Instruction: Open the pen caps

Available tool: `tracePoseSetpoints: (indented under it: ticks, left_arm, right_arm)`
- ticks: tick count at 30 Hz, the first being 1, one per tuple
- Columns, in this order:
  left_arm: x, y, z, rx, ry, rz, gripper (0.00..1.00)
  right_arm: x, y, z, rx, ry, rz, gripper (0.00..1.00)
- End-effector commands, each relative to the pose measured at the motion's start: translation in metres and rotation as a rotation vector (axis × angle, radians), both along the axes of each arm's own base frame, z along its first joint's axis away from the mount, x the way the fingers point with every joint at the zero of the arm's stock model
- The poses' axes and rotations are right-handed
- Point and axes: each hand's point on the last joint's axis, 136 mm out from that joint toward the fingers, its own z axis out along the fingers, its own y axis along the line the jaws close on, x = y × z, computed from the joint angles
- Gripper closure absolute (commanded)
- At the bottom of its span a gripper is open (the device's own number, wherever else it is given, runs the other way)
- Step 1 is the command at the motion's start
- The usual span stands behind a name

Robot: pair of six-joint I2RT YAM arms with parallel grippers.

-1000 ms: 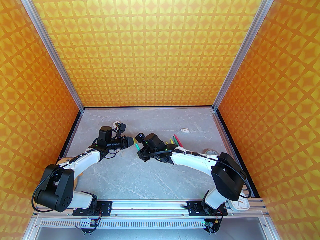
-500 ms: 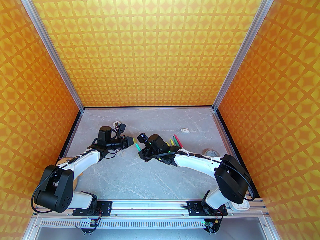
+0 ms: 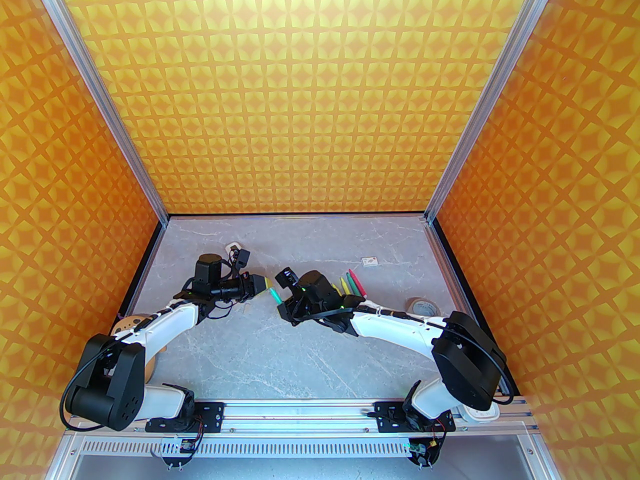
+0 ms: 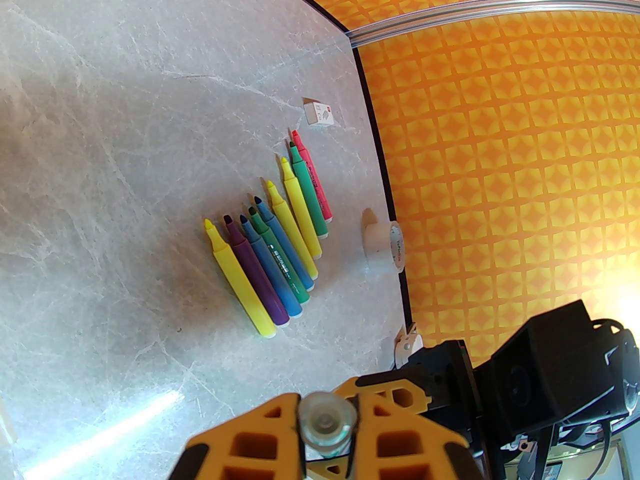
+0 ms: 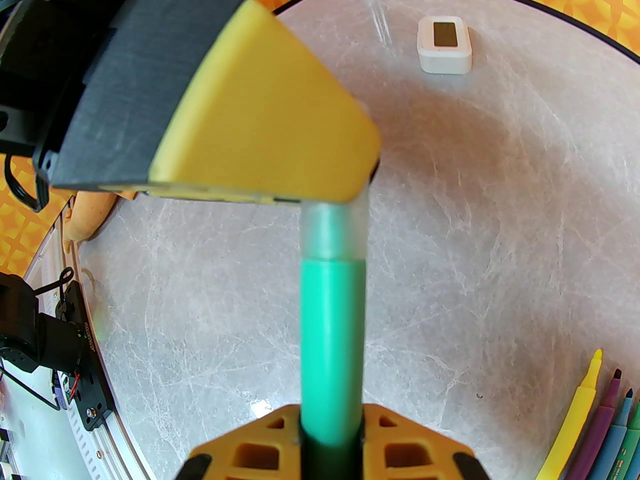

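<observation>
Clamping the pen cap [image 5: 334, 230] in the left gripper [image 4: 326, 420] and the teal pen [image 5: 331, 328] in the right gripper [image 5: 331, 438], mid-air above the table [image 4: 100, 118]. Barely shifted in a second; still capped, pull seemingly just starting. Beyond, uncapped pens [image 4: 280, 238] in a row.

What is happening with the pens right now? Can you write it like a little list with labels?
left gripper: shut on the clear cap
right gripper: shut on the teal pen
cap: on the teal pen, not yet pulled off
held pen: up in the air between both arms
other pens: lying in a row on the table, tips bare
</observation>
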Motion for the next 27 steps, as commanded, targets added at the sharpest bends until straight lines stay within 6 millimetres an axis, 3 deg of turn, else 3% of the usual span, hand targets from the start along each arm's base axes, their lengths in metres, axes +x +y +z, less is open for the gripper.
tracePoseSetpoints:
  ticks: [1,27]
  left_arm:
    - [0.036,0.036,0.022,0.022,-0.118,0.187,1.0]
    - [0.045,0.056,0.033,-0.004,-0.116,0.284,1.0]
  right_arm:
    - [-0.038,-0.031,-0.047,-0.152,0.15,0.048,1.0]
    - [-0.053,-0.049,-0.057,-0.181,0.148,0.063,1.0]
